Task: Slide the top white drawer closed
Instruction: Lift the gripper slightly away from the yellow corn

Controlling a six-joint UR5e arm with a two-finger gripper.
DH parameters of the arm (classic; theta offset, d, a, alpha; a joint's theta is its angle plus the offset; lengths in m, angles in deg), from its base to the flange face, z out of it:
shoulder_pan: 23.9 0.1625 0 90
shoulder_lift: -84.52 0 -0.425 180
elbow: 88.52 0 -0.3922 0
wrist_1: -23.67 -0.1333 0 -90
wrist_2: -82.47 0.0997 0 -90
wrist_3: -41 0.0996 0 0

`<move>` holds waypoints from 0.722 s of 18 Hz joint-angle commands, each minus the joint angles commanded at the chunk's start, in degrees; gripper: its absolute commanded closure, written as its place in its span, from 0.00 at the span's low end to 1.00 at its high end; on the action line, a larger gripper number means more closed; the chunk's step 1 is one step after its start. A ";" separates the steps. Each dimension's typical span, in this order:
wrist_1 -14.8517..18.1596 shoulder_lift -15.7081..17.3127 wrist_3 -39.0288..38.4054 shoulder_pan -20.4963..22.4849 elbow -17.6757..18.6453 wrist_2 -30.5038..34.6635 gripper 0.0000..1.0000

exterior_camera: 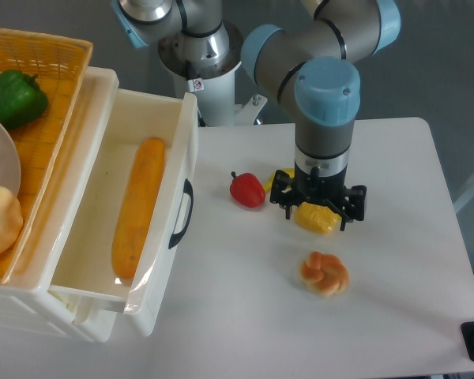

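Observation:
The top white drawer (pixel 183 142) stands pulled far out of the cabinet at the left, its front panel facing the table with a black arched handle (pixel 182 213). A long orange-yellow bread loaf (pixel 138 205) lies inside it. My gripper (pixel 317 207) points straight down over the middle of the table, well to the right of the drawer front. It hangs right over a yellow toy vegetable (pixel 317 220). The fingers are open, not closed on the yellow piece.
A red pepper (pixel 248 189) lies between the drawer front and the gripper. A braided bun (pixel 324 272) sits nearer the front. On top of the cabinet an orange woven basket (pixel 55 118) holds a green pepper (pixel 14 96) and other items.

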 joint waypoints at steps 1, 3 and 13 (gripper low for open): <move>0.00 0.09 0.00 0.18 0.00 -0.35 0.00; 0.00 0.00 0.00 0.18 -0.17 -0.62 0.00; -0.17 0.79 -0.79 -1.23 2.81 -0.36 0.00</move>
